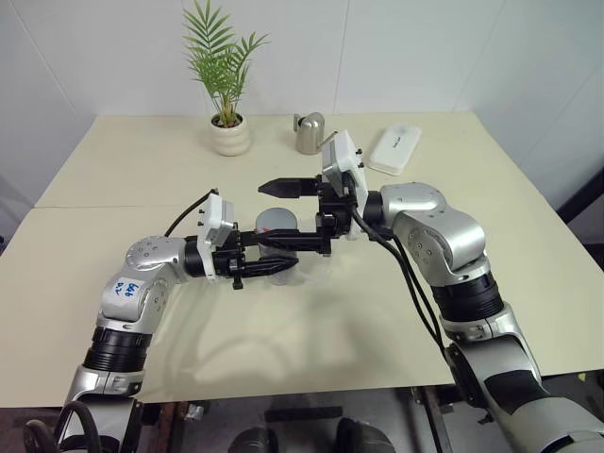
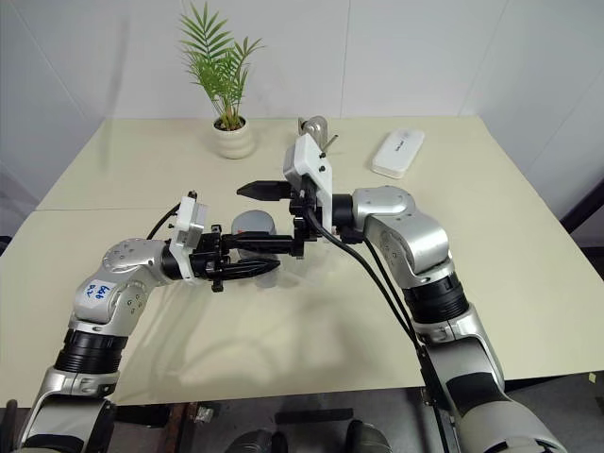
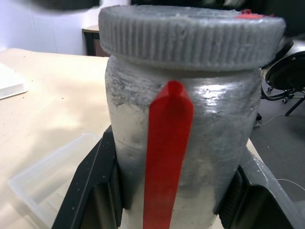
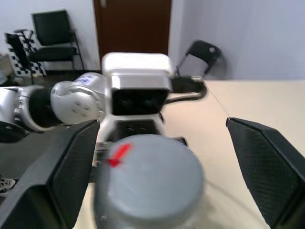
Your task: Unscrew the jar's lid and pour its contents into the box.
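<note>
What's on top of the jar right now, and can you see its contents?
The grey lid sits on the jar, which the left tool grips. The right tool straddles the lid, fingers open. The contents are hidden behind the jar's silvery wall.

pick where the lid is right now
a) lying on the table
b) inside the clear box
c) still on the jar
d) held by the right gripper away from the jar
c: the grey lid sits on top of the jar, which the left gripper clamps, and the right gripper stands open on either side of it.
</note>
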Robot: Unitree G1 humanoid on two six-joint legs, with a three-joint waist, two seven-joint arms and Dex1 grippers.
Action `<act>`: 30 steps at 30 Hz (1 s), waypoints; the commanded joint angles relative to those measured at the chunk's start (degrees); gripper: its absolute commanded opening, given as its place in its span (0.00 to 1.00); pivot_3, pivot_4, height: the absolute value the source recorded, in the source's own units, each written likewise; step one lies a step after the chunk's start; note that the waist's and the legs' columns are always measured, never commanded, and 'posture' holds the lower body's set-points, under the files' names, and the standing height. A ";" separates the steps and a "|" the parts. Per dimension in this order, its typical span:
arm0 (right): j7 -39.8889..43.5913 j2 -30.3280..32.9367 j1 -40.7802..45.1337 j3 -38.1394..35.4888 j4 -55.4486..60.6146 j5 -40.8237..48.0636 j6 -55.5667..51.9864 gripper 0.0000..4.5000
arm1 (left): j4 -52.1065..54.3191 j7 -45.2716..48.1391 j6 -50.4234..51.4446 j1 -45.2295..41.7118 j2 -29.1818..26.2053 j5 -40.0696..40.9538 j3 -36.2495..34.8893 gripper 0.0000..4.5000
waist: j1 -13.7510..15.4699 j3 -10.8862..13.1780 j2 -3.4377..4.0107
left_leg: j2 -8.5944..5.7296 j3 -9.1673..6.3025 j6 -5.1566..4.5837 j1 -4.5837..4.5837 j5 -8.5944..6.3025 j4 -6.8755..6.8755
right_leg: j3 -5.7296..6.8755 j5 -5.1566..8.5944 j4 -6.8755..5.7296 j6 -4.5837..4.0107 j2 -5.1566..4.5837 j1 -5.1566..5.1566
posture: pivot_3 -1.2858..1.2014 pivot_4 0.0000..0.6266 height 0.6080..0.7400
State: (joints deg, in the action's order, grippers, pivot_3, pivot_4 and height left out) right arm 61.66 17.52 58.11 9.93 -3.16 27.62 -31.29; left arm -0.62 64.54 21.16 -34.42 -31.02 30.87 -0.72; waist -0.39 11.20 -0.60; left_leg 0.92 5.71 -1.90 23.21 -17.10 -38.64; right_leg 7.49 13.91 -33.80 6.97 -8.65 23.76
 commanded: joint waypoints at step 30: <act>9.84 11.01 5.20 -7.82 -22.88 -2.99 8.19 1.00 | 1.23 0.81 -2.06 -1.69 -0.43 0.15 -2.14 0.44 | -0.36 0.00 0.00 | -0.01 0.12 -0.02 0.01 -0.08 -0.01 | -0.02 0.00 0.08 0.00 0.00 0.00 | 0.52 0.24 1.00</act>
State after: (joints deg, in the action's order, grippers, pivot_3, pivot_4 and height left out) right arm 70.58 27.27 62.76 3.87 -26.27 24.49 -23.75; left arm -1.09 64.93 20.02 -35.31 -31.21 30.00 -1.79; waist -0.75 11.20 -0.60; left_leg 0.90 5.85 -1.91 23.21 -17.18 -38.62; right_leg 7.48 13.91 -33.72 6.97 -8.64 23.77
